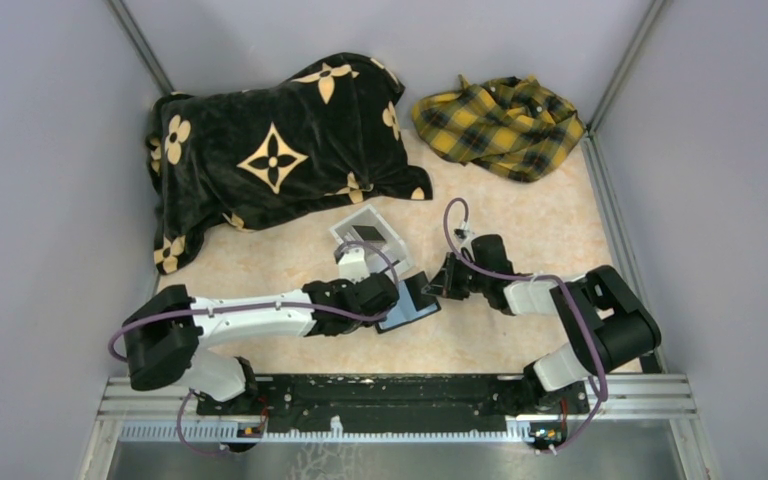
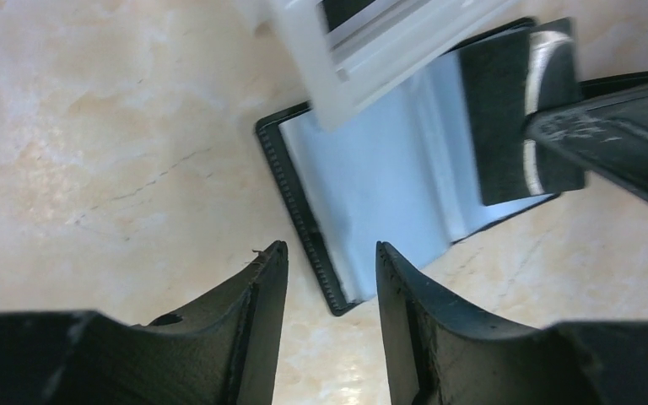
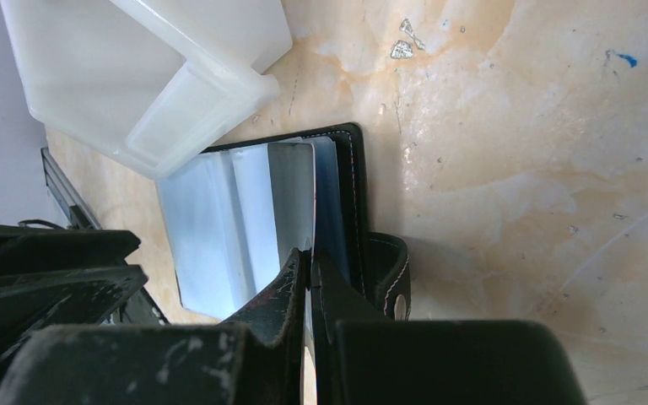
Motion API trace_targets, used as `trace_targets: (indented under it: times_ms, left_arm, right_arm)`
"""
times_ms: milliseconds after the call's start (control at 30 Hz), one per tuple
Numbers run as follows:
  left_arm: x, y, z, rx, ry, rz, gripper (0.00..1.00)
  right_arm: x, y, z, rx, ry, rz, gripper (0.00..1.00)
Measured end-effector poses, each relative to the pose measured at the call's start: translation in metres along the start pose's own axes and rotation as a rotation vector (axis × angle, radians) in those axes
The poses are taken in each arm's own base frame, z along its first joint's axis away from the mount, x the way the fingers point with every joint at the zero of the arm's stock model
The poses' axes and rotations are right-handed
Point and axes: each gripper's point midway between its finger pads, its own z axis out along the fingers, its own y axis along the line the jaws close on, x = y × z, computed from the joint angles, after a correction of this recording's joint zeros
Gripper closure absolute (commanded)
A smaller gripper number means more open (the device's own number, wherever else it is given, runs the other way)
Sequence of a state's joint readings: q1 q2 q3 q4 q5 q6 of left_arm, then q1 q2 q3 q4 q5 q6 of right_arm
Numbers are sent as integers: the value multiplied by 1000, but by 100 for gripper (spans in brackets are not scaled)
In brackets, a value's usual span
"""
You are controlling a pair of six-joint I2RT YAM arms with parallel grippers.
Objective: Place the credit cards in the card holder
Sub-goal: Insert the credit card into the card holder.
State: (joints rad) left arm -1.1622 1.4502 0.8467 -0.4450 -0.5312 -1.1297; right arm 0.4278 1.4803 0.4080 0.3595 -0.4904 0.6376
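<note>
The card holder (image 2: 371, 194) lies open on the table, grey slots up, with a black rim; its strap clasp (image 3: 388, 270) shows at the right edge. My right gripper (image 3: 308, 257) is shut on a leaf of the card (image 3: 292, 194) holder, whose far end lies over the holder's right half. The same leaf (image 2: 515, 118) looks dark in the left wrist view. My left gripper (image 2: 329, 249) stands open and empty just above the holder's near corner. From above, both grippers (image 1: 400, 290) (image 1: 442, 280) meet at the card holder (image 1: 415, 308).
A clear-white open-top box (image 1: 365, 235) stands just behind the holder, touching its far edge, with a dark card (image 2: 346, 8) inside. A black patterned cloth (image 1: 270, 150) and a yellow plaid cloth (image 1: 500, 125) lie at the back. Grey walls close in both sides.
</note>
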Motion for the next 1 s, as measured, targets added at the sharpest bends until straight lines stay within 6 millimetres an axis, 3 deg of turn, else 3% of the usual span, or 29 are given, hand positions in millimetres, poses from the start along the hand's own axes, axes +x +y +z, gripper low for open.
trace_targets:
  times_ms: [267,500,767,1000]
  left_arm:
    - [41,57,5,-99,54,-18,64]
    - [43,55,6,-96,37,-55,77]
    - [38,32,21,-109,11,-39,78]
    - [36,28,25,-139,3,3,79]
  right_arm:
    - [0,0,0,10,-2,-8,100]
    - [0,1,1,16,0,-15,100]
    - [-2,6,-1,38,-5,-59,100]
    - [-3,7,-1,52,-6,-74,100]
